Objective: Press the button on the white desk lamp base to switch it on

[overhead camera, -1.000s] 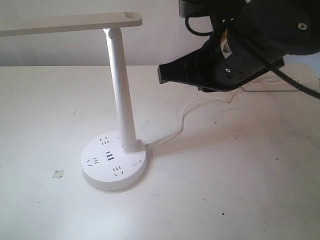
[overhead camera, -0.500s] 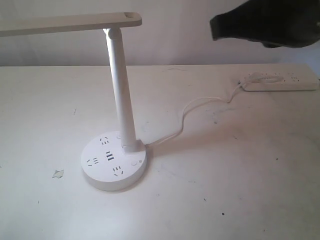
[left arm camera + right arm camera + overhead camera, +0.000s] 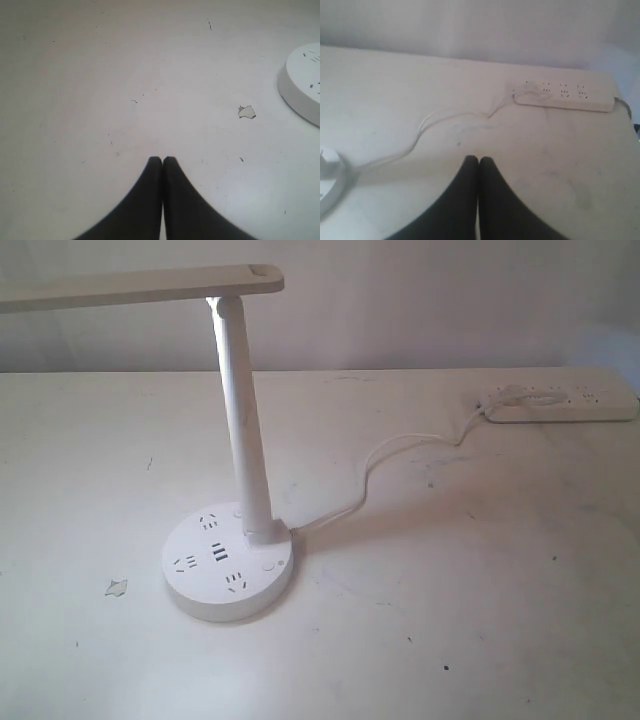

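Observation:
The white desk lamp base (image 3: 228,565) is a thick round disc with dark socket holes, standing left of centre on the table and bearing a slim white column (image 3: 243,420). The button (image 3: 270,565) is a faint small circle on the base's top, just in front of the column's foot. Neither arm shows in the exterior view. My left gripper (image 3: 162,160) is shut and empty above bare table, with the base's edge (image 3: 300,82) off to one side. My right gripper (image 3: 479,160) is shut and empty too, with a sliver of the base (image 3: 330,182) at the frame's edge.
A long white power strip (image 3: 560,403) lies at the table's far right, also in the right wrist view as the strip (image 3: 562,96). A thin white cord (image 3: 385,465) runs from it to the lamp base. A small paper scrap (image 3: 117,587) lies left of the base. The lamp head (image 3: 140,285) overhangs the left.
The dark right arm and gripper that filled the upper right of the exterior view has pulled away up and right and is now out of that view. The lamp has not moved.

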Robot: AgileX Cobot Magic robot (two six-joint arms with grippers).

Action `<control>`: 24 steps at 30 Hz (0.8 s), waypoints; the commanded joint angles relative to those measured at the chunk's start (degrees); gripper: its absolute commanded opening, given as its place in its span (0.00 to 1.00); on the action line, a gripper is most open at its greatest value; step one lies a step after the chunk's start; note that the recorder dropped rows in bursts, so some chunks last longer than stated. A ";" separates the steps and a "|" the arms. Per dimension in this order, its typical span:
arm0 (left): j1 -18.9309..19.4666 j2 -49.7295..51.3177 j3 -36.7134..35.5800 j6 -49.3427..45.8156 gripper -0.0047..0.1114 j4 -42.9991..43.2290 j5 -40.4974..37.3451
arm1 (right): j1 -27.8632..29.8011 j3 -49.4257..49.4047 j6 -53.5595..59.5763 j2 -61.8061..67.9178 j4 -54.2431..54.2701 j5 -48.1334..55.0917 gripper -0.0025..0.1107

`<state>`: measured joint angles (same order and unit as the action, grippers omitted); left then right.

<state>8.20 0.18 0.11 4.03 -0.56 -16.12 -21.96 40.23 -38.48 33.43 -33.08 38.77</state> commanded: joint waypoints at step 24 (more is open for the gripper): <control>-0.30 -0.18 -0.11 -0.03 0.04 -0.23 1.49 | 30.52 -17.69 -3.88 -33.43 0.23 -8.52 0.02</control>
<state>8.20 0.18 0.11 4.03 -0.59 -14.89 8.06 22.74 -41.98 0.27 -33.08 30.25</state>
